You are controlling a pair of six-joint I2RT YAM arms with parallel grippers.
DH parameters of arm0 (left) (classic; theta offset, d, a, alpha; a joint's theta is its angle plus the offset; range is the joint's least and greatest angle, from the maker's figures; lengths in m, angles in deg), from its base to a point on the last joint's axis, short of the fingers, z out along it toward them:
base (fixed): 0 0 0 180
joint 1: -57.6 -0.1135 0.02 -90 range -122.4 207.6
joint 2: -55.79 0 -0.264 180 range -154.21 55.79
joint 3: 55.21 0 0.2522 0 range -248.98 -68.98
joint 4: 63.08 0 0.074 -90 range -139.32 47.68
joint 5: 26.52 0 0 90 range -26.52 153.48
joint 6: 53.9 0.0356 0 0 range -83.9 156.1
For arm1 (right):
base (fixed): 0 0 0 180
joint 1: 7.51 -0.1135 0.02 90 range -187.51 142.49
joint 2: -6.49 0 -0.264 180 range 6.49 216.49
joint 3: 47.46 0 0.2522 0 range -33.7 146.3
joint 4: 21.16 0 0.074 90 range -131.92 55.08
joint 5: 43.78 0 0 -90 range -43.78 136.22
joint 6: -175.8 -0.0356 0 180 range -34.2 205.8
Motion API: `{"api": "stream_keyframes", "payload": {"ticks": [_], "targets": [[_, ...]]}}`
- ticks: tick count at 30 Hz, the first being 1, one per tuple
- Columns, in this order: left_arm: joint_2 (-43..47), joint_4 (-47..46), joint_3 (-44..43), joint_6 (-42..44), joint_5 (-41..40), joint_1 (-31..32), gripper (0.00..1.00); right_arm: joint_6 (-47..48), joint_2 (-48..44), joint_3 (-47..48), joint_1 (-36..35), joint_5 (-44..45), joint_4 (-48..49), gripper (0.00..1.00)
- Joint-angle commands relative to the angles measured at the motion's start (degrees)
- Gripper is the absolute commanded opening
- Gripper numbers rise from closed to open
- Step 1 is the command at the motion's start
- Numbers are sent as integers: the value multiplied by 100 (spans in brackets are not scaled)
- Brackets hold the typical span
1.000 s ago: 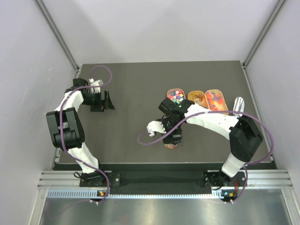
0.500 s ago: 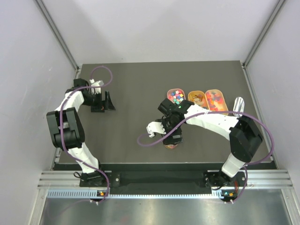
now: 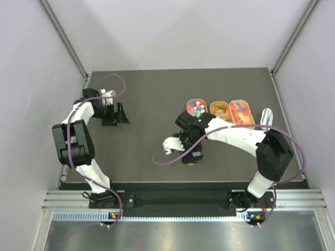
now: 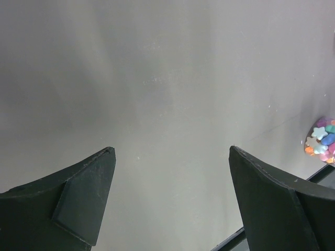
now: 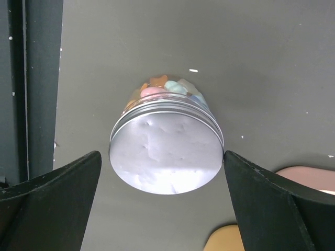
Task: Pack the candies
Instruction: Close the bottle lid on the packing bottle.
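My fingers look matt black plastic; the lid dull, dimpled metal; the jar clear; the surface matt grey.

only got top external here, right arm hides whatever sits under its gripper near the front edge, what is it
Observer: The right wrist view shows a small clear jar with its silver lid on.
Operator: anything in it
Observer: Yes, pastel candies show through the clear wall beyond the lid.
Operator: is the gripper shut on it
Observer: No. The right gripper is open, its jaws standing wide on either side of the lid: one clearly apart from it, the other right at its rim.
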Motion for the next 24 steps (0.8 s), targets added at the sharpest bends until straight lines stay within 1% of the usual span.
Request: {"api": "stream_keyframes", "payload": {"ticks": [1,11,15,17,18,20,21,22,23,24], "targets": [[226,-186,36,48,75,21,93,-121,-142,344,-83,-156,-30,100],[332,-204,150,39,58,12,93,-77,51,810,-144,-376,-180,99],[367,-169,159,65,22,21,94,-50,-19,863,-171,-403,-320,100],[367,-169,132,48,31,21,93,-190,-133,837,-162,-341,-207,99],[376,-143,115,39,31,12,93,-217,-177,811,-162,-341,-154,89],[367,-134,53,30,31,12,93,-322,-212,810,-162,-367,-75,75],[341,-90,27,48,14,21,93,-323,-204,802,-162,-376,-74,62],[332,-81,-34,56,14,21,93,-314,-212,784,-171,-394,-66,54],[323,-64,-52,57,-12,21,93,-288,-212,732,-162,-385,-31,43],[297,-55,-61,65,-30,30,93,-279,-212,723,-171,-359,-22,8]]}}
